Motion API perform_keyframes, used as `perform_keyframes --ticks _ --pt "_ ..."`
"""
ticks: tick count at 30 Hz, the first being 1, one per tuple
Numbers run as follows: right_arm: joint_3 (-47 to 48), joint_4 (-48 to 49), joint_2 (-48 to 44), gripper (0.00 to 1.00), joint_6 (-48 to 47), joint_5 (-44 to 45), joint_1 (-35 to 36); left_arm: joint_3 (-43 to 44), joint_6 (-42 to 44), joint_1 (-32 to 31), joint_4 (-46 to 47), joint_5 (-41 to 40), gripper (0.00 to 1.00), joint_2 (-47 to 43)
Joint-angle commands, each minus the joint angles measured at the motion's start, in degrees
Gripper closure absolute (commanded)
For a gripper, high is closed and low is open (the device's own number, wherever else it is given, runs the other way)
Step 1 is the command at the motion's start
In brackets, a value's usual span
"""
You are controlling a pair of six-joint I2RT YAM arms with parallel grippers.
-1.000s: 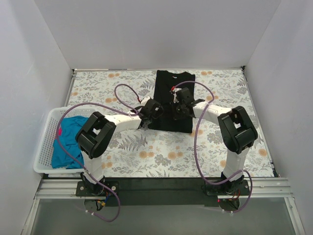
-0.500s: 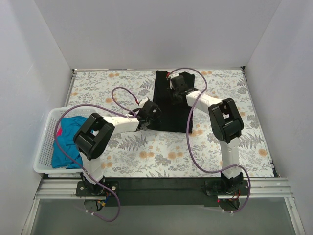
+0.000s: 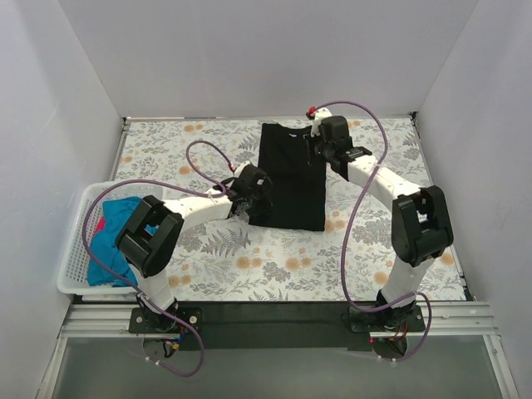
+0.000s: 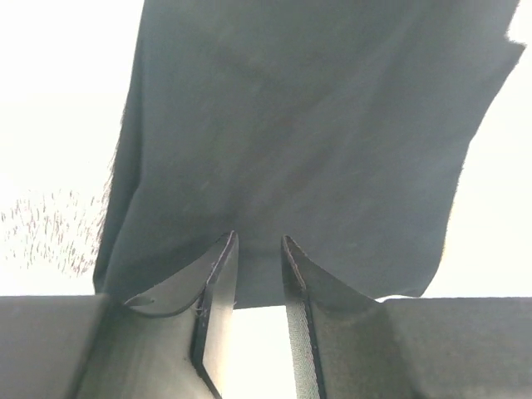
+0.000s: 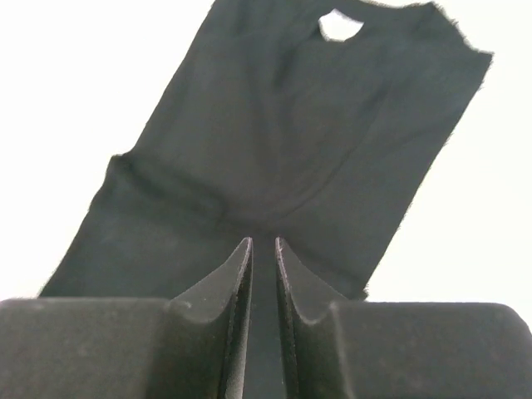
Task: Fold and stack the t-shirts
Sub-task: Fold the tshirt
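Right arm has swung from mid-shirt to the collar end of the limp, light black cloth t-shirt, folded narrow near the far edge of the table. Both jaws stand slightly parted, empty. Corners likely suit pinching best.

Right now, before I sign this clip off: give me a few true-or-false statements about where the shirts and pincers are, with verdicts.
1. The black t-shirt lies flat on the floral table. True.
2. The teal t-shirt is spread on the table beside the black one. False: it sits bunched in the white basket at the left.
3. The left pincer is at the black t-shirt's left edge. True.
4. The right pincer is over the basket. False: it is at the black t-shirt's right side, toward the far end.
5. The black t-shirt's neck opening points toward the arm bases. False: the collar is at the far end.
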Motion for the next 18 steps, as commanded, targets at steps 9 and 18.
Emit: perform_keyframes --ticks 9,18 --pt "-11.0 14.6 4.0 0.78 12.1 -33.2 -12.6 14.1 8.7 10.3 8.8 8.5 0.81 7.9" --pt "-6.9 17.1 16.3 0.79 15.7 -38.0 -17.4 20.1 7.7 14.4 9.6 12.5 0.84 23.1"
